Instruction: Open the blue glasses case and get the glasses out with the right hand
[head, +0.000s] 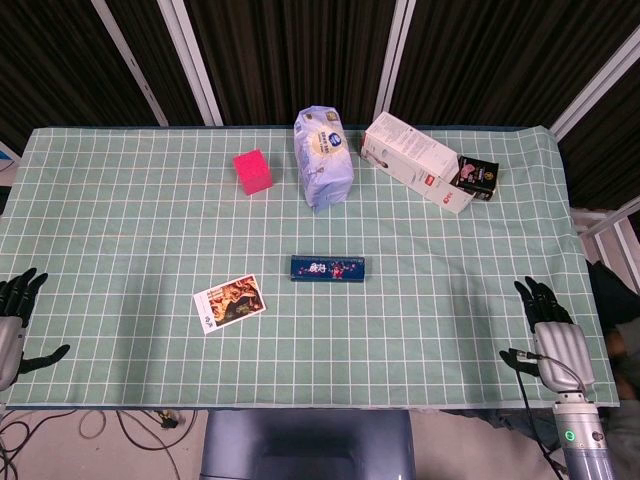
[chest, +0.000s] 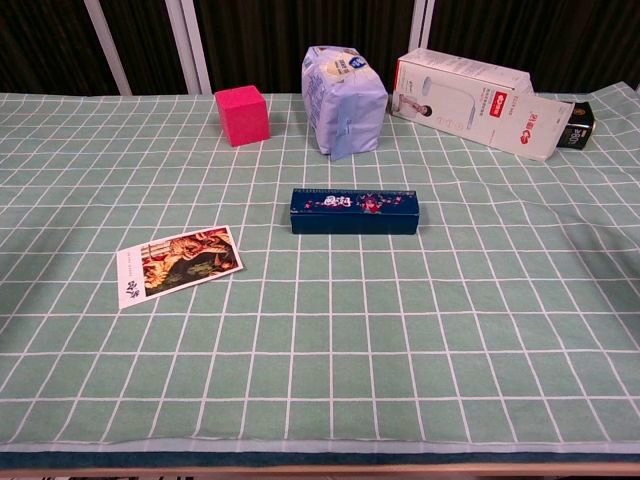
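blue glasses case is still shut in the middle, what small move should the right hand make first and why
Probably bring the right hand in from the table's near right edge toward the blue glasses case. The case lies closed and flat mid-table with open cloth between it and that hand, which holds nothing. The left hand rests idle at the far left edge.

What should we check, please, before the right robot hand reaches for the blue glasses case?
1. Blue glasses case lid shut, lying flat: ok.
2. Right robot hand holds nothing, fingers apart: ok.
3. Left robot hand at the table edge, away from the case: ok.
4. Path from the right robot hand to the case free of objects: ok.
5. Card lies apart from the case: ok.
6. Which side the case hinges on: cannot tell.
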